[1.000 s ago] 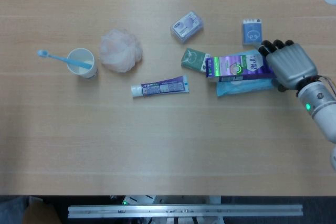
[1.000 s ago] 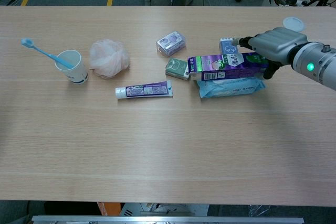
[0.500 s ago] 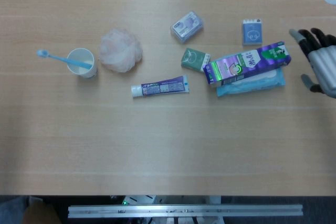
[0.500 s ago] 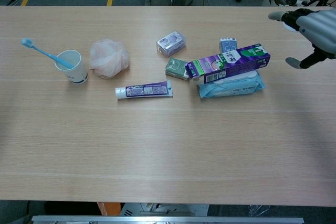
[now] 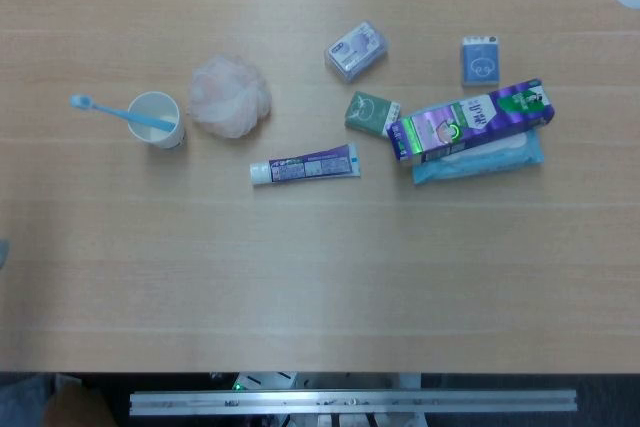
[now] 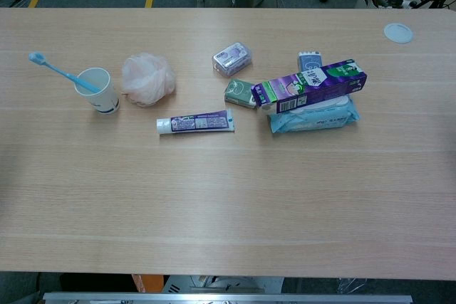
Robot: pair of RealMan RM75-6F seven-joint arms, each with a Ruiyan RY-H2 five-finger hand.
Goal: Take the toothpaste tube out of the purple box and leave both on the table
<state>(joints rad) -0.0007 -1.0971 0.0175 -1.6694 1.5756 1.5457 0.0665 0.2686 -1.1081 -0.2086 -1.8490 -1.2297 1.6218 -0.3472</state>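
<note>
The purple box [image 5: 470, 122] lies slanted on top of a light-blue wipes pack [image 5: 480, 157], right of the table's middle; it shows too in the chest view as the purple box [image 6: 308, 85] on the wipes pack [image 6: 313, 114]. The toothpaste tube [image 5: 305, 164] lies flat on the wood left of the box, cap end pointing left, and appears in the chest view as the tube [image 6: 195, 123]. Neither hand shows in either view.
A white cup holding a blue toothbrush [image 5: 155, 119] stands at the left, beside a pink bath pouf [image 5: 230, 96]. A purple soap pack [image 5: 356, 50], a green packet [image 5: 369, 112] and a small blue box [image 5: 480, 59] lie around the purple box. A white lid [image 6: 397, 32] sits far right.
My right hand let go of the purple box, drew away to the right and left both views. The box now lies tilted on the wipes pack.
</note>
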